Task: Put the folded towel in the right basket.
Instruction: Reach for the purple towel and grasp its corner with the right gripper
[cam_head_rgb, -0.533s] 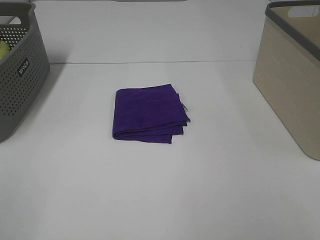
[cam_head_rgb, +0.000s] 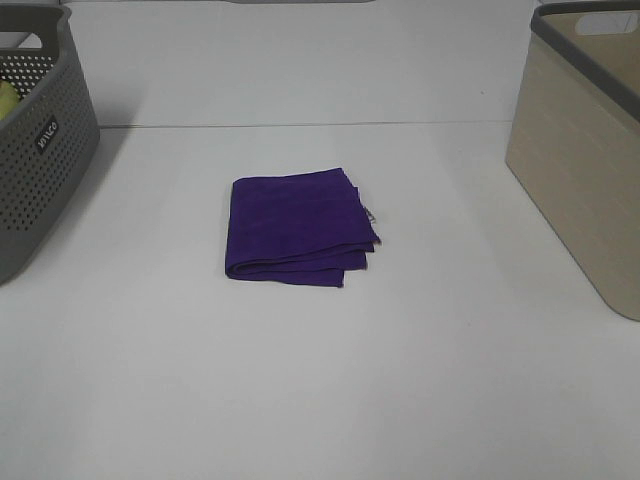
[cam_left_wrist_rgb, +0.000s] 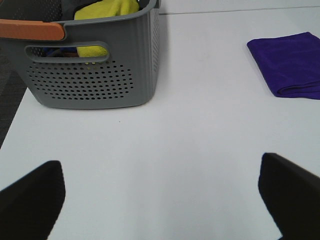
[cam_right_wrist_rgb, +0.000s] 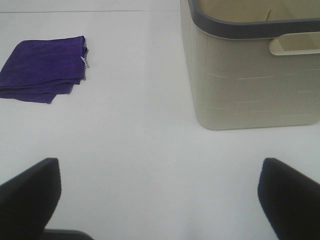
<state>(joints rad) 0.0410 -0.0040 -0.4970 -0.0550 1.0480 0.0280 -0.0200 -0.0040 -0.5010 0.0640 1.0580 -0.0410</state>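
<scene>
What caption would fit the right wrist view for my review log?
Open right gripper hovers over the table, with the folded purple towel lying apart from the beige basket.

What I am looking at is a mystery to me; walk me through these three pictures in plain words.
This is a two-armed robot. One picture comes from a camera mounted high above the white table; the other two from cameras on each arm's wrist. The dark shapes there are the left pincer and right pincer, both open and holding nothing. A purple folded towel lies between a grey basket with yellow cloth inside and a beige basket.
</scene>
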